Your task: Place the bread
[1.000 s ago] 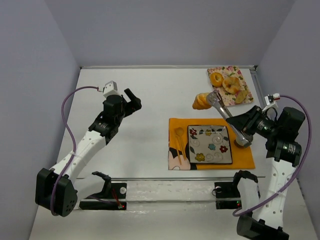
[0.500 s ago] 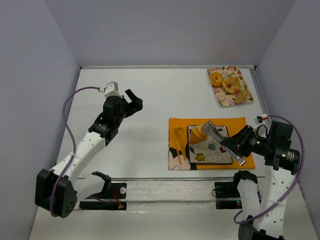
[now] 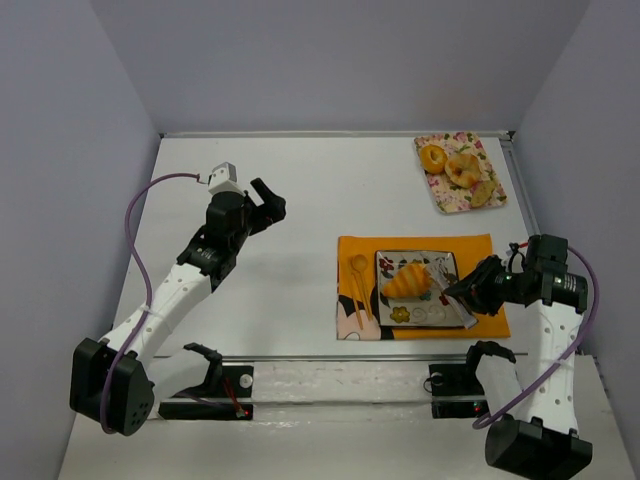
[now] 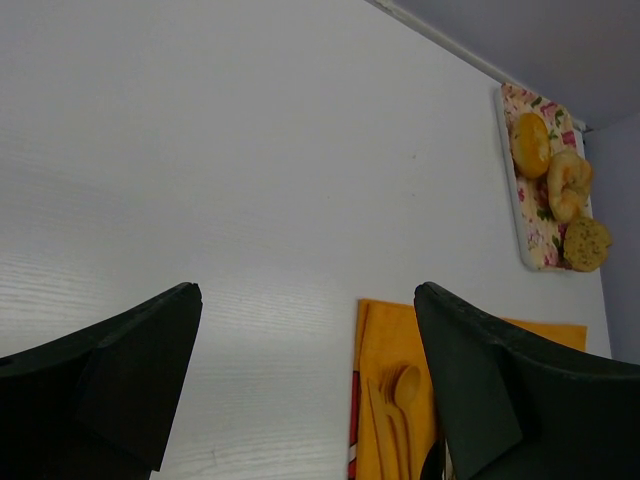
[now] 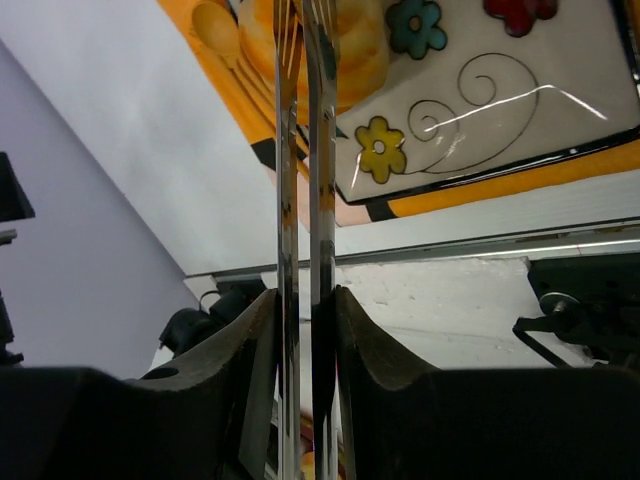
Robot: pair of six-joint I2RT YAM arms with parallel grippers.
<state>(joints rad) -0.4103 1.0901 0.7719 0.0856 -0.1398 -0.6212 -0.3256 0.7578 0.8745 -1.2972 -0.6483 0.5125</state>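
The golden-orange ridged croissant (image 3: 407, 281) is at the left part of the flowered square plate (image 3: 452, 316), between the tips of metal tongs (image 3: 446, 286). My right gripper (image 3: 478, 290) is shut on the tongs' handles, just right of the plate. In the right wrist view the tongs (image 5: 300, 150) run up from my gripper (image 5: 300, 310) to the croissant (image 5: 355, 45) over the plate (image 5: 480, 110). The speckled slice (image 3: 482, 194) lies on the floral tray (image 3: 484, 195) at the back right. My left gripper (image 3: 268, 200) is open and empty over the table's left half.
The plate sits on an orange placemat (image 3: 350, 250) with a wooden spoon and fork (image 3: 357, 285) on its left. The floral tray also holds a round bun (image 3: 433, 157) and a ring-shaped pastry (image 3: 463, 168). A rail runs along the near edge.
My right gripper has carried the croissant in the tongs from beside the floral tray toward me and down onto the flowered plate. The left arm has barely moved.
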